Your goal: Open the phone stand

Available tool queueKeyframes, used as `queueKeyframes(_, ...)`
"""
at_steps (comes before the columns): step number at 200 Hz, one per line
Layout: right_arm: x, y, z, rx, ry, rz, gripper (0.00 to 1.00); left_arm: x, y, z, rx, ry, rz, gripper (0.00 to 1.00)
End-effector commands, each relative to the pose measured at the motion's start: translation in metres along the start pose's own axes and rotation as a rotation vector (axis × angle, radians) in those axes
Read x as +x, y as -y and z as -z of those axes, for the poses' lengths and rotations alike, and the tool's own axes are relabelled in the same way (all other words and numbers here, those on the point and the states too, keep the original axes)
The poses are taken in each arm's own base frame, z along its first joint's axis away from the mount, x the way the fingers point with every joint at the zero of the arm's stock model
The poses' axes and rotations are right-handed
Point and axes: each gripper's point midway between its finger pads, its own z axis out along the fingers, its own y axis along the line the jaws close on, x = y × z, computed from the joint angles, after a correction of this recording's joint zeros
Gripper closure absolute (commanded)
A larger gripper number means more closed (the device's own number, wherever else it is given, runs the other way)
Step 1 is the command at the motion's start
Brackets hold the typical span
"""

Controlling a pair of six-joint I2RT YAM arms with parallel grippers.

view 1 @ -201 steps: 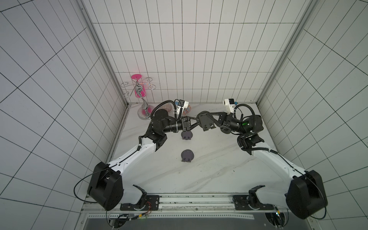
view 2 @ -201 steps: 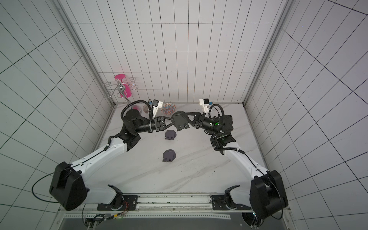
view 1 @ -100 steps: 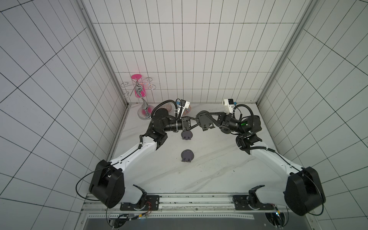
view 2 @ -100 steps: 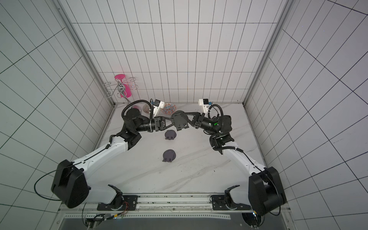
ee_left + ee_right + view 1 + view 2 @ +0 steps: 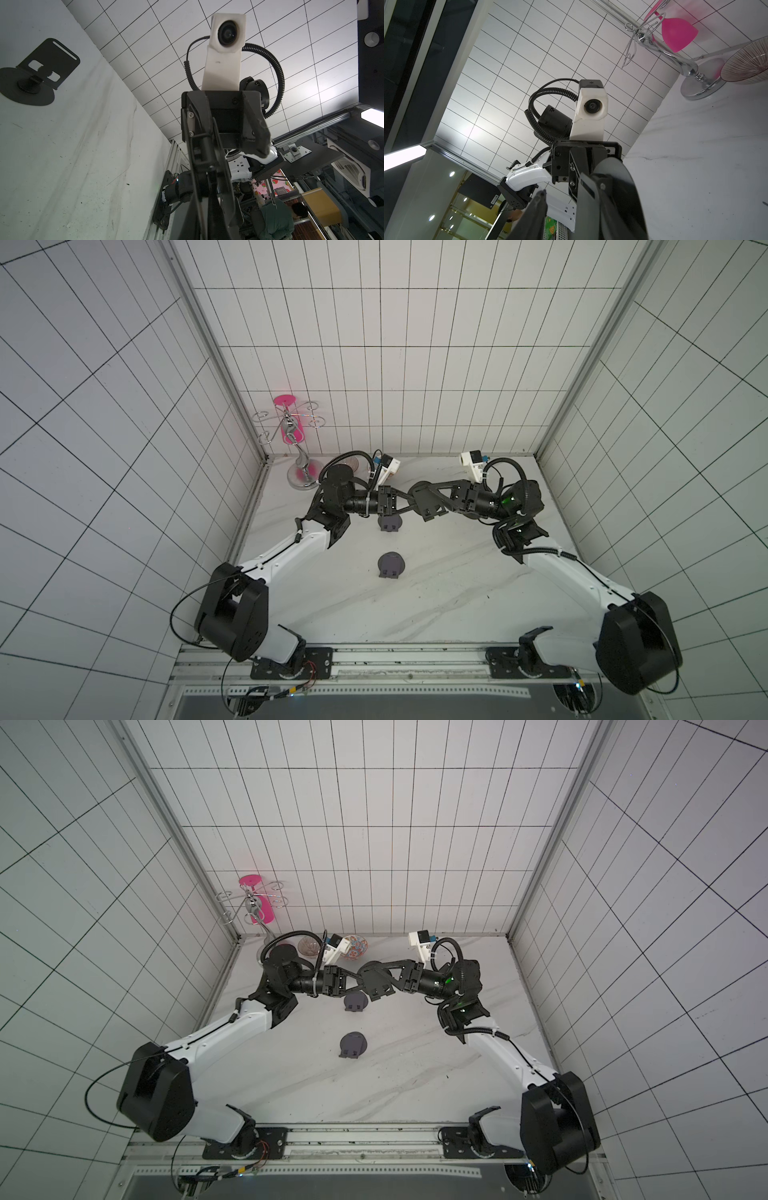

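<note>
I see the dark plastic phone stand with a round base (image 5: 428, 501) held in the air above the white marbled table (image 5: 436, 605), toward 12 o'clock from its middle, between both arms. My left gripper (image 5: 409, 504) reaches in from 9 o'clock, fingers pinched tight on the stand. My right gripper (image 5: 228, 143) comes from 3 o'clock with its fingers spread apart. I cannot tell whether one of them touches the stand. A second dark stand (image 5: 390, 523) sits just below, a third dark stand (image 5: 390, 566) near the middle. A chrome rack (image 5: 305, 475) holding a pink glass (image 5: 291, 434) stands at 10 o'clock.
</note>
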Motion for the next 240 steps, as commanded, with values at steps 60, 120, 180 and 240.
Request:
queueKeyframes(60,0.047,0.013,0.001,0.106,-0.278,0.055,0.64,-0.005,0.033,0.003,0.074,-0.080,-0.064,1.00)
queueKeyframes(120,0.051,0.030,0.001,0.161,-0.328,0.072,0.55,-0.001,0.039,0.006,0.073,-0.082,-0.078,1.00)
queueKeyframes(180,0.055,0.052,-0.004,0.167,-0.353,0.023,0.64,0.001,0.042,0.009,0.061,-0.087,-0.088,1.00)
queueKeyframes(240,0.043,0.040,-0.010,0.110,-0.302,0.075,1.00,0.002,0.029,0.008,0.044,-0.093,-0.040,1.00)
